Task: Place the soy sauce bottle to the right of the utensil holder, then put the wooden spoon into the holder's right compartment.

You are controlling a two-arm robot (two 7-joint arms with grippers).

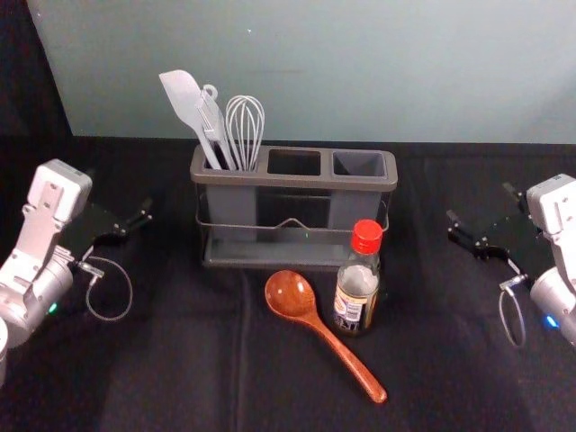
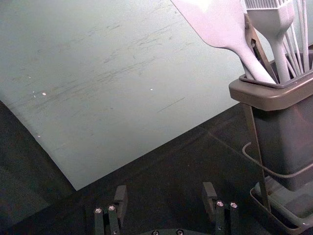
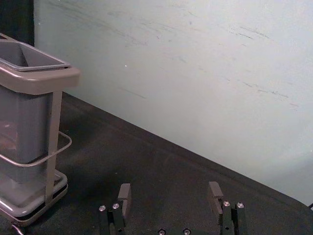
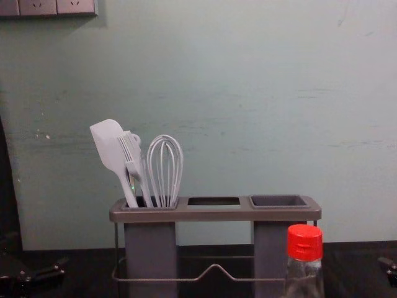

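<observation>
Clock directions are taken from the utensil holder, with twelve o'clock pointing away from the robot. The largest item I record is the surface (image 1: 189, 369), covered in black cloth, with a pale green wall (image 1: 306, 72) beyond it at twelve o'clock.

The utensil holder (image 1: 292, 183) stands upright on the surface. It has a compartment at its nine o'clock end, an opening in the middle and the right compartment (image 1: 358, 164) at its three o'clock end.

The left gripper (image 1: 120, 191) is in the air at nine o'clock, apart from the holder. In the left wrist view its fingers are spread wide with a bare gap between them. The right gripper (image 1: 479, 202) is at three o'clock, also apart; the right wrist view shows it likewise spread, with a bare gap.

The wooden spoon (image 1: 324, 333) lies on the surface, bowl at six o'clock, handle running off towards five. The soy sauce bottle (image 1: 357, 288), red-capped, stands upright between four and five o'clock, in front of the holder's right part and just beside the spoon.

Held in the nine o'clock compartment are a spatula (image 1: 183, 94), leaning outwards, a whisk (image 1: 245, 121) and a brush (image 4: 131, 155).
</observation>
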